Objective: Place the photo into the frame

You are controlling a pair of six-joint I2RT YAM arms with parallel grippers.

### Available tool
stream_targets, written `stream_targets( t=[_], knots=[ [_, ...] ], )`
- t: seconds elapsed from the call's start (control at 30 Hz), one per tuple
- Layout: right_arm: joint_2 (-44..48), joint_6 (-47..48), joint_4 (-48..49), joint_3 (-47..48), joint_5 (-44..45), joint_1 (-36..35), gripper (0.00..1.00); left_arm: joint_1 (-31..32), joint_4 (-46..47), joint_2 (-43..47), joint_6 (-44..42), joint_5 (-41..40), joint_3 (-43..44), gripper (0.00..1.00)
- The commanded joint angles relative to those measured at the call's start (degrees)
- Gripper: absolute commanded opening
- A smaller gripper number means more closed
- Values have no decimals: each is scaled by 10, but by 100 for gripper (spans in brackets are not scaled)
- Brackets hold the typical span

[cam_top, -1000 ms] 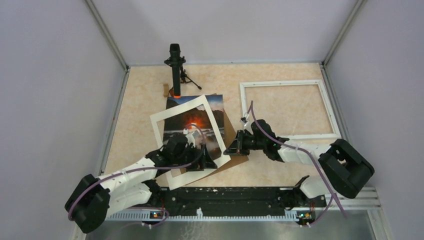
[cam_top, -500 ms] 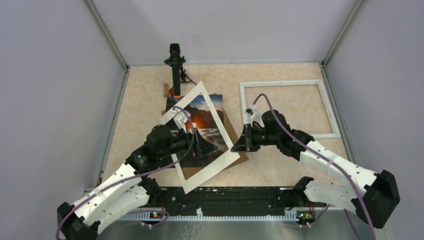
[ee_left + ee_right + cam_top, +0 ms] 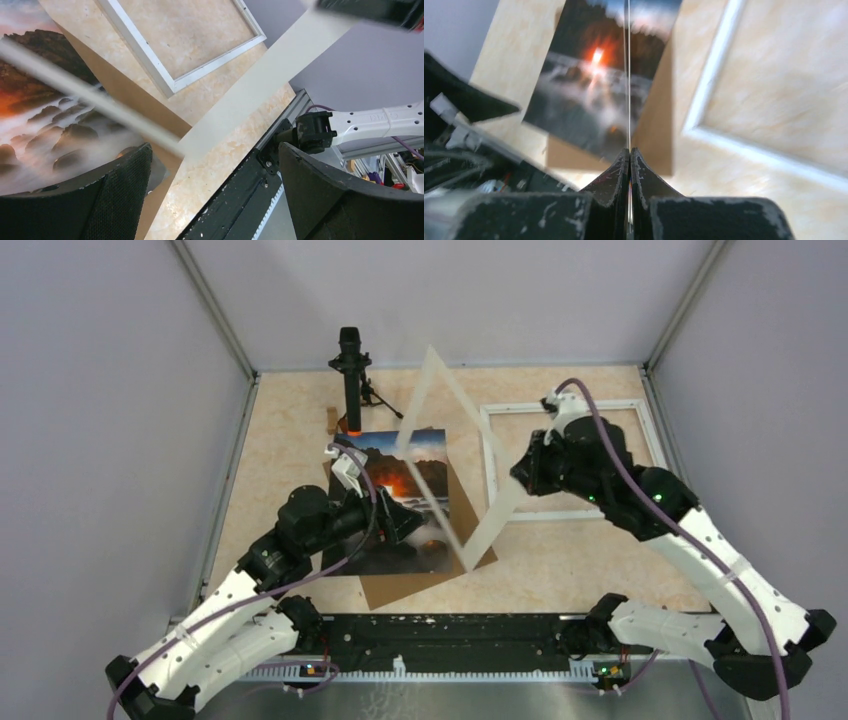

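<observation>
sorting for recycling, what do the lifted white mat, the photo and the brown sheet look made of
White mat: thin matte card, probably; edge-on it is a hairline in the right gripper. Photo: flat printed paper; sheen unclear. Brown sheet: plain matte cardboard, by its colour.

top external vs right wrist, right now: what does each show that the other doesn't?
Only top external: both arms whole, the black tripod at the back, the left hand open over the photo, and the white mat as a tilted rectangle held up in the air.
Only right wrist: the right hand pinched shut on the white mat, seen edge-on as a thin line.
Both: the photo lying on the brown cardboard sheet, and the frame flat on the table beside them.
</observation>
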State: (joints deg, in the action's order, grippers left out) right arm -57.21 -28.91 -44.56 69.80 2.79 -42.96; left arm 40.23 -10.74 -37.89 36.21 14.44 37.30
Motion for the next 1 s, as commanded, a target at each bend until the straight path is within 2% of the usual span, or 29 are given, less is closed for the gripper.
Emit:
stream_targets(
  t=[0.0, 0.17, 0.27, 0.33, 0.4, 0.47, 0.53, 0.6, 0.73, 0.83, 0.97],
  knots=[
    [19, 227, -48, 147, 201, -1, 0, -1, 17, -6, -27, 0, 28, 98],
    [-22, 462, -20, 284, 233, -1, 0, 0, 32, -19, -34, 23, 30, 98],
    [-33, 625, -3, 274, 171, -1, 0, 0, 37, -21, -37, 30, 32, 98],
    [-34, 740, -13, 224, 111, -2, 0, 0, 38, -21, -43, 32, 32, 98],
    [-19, 893, -21, 118, 78, -2, 0, 0, 33, -19, -43, 28, 32, 98],
    [17, 983, 82, -18, 83, 18, 0, -1, 30, -14, -45, 25, 28, 98],
    [53, 1005, 163, -104, 6, 72, 0, -1, 29, -7, -48, 26, 24, 98],
    [81, 999, 180, -135, -72, 119, 0, -1, 30, -3, -48, 32, 20, 98],
    [143, 1009, 161, -166, -159, 118, 0, -1, 28, -1, -58, 34, 18, 98],
    [176, 980, 138, -159, -208, 104, 0, -1, 33, -6, -64, 31, 18, 98],
    [189, 938, 104, -138, -340, 92, 0, -1, 36, -22, -65, 23, 16, 98]
  ],
)
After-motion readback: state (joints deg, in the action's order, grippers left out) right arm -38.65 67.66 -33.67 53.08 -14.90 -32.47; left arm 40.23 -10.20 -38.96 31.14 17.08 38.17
